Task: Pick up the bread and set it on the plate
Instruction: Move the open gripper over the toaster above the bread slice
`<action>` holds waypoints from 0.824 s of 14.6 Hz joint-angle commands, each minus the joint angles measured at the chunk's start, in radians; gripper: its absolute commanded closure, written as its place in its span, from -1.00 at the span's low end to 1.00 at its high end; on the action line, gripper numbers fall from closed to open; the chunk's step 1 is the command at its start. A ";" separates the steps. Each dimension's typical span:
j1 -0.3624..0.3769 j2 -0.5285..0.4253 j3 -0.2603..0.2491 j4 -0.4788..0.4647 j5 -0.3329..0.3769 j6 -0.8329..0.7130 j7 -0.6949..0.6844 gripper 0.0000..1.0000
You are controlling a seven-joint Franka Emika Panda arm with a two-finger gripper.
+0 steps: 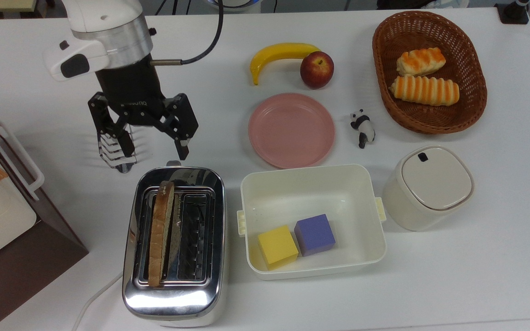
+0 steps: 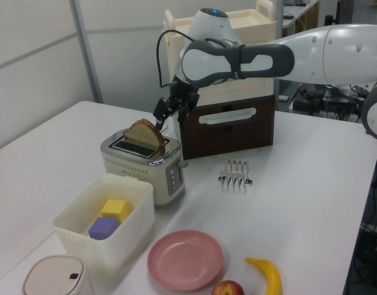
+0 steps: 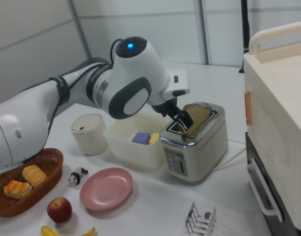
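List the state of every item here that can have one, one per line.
end effector: open, empty, above the table near the toaster
bread: standing on edge in a toaster slot
toaster: one slot holds bread, the other is vacant
plate: nothing on it
white tub: no lid, holds two cubes
round container: lid on
basket: holds two striped rolls
toast rack: no toast in it
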 commanded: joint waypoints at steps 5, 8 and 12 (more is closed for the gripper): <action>0.048 0.055 0.001 -0.016 0.033 0.194 0.020 -1.00; 0.054 0.080 0.001 -0.015 0.023 0.212 0.008 -0.99; 0.054 0.080 0.001 -0.015 0.026 0.212 0.008 0.56</action>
